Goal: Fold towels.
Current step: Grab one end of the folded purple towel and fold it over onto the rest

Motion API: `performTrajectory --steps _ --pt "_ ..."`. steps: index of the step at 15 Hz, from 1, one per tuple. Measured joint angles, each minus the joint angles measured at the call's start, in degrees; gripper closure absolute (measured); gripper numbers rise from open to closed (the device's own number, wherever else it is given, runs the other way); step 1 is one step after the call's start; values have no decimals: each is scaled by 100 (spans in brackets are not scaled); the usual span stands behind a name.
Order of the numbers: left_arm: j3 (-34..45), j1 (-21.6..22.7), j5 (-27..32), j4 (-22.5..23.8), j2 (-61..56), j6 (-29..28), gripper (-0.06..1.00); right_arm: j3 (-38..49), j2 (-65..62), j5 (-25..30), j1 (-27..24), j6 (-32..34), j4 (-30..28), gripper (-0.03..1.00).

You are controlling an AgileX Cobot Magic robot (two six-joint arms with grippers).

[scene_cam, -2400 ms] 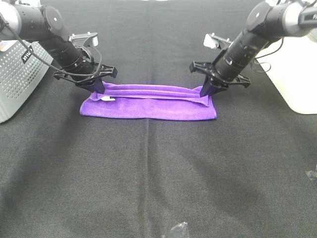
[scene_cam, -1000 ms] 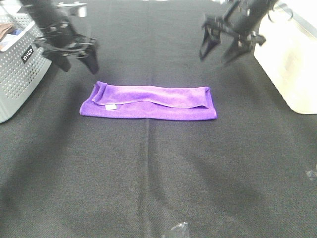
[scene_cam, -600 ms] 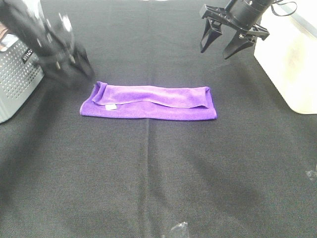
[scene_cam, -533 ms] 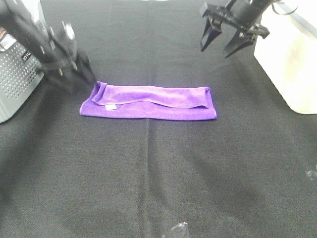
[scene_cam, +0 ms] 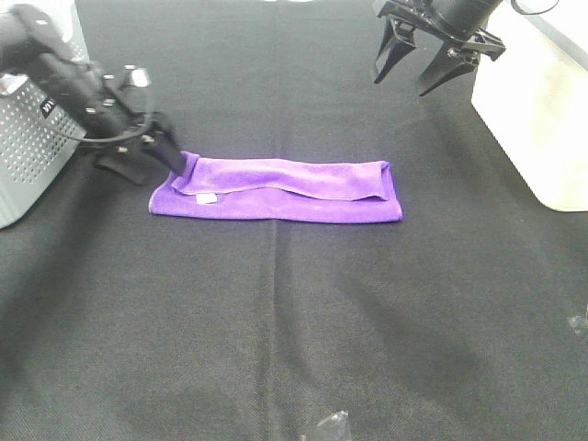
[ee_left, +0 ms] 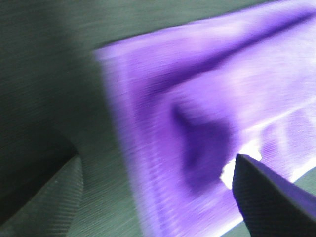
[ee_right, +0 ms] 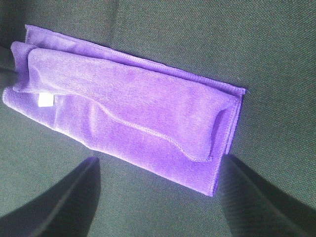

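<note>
The purple towel lies on the black tabletop, folded into a long strip with its small white tag near the left end. My left gripper is low at the towel's left end, open, with one finger at the cloth's edge. The left wrist view shows the towel blurred between its spread fingers. My right gripper is open and empty, raised behind the towel's right end. The right wrist view shows the whole towel and tag below it.
A grey perforated basket stands at the left edge. A white box stands at the right. A small clear, shiny piece lies at the front edge and another at the right edge.
Both grippers let go of the towel's ends and rose. The left gripper then came back down to the towel's left end. The right gripper stayed high at the back right.
</note>
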Motion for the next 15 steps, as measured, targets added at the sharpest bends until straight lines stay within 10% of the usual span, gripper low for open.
performTrajectory --steps 11,15 --pt "-69 -579 -34 -476 178 -195 20 0 0 0 0 -6 -17 32" --pt "-120 -579 -86 -57 258 -516 82 0 0 0 0 -6 -46 32"
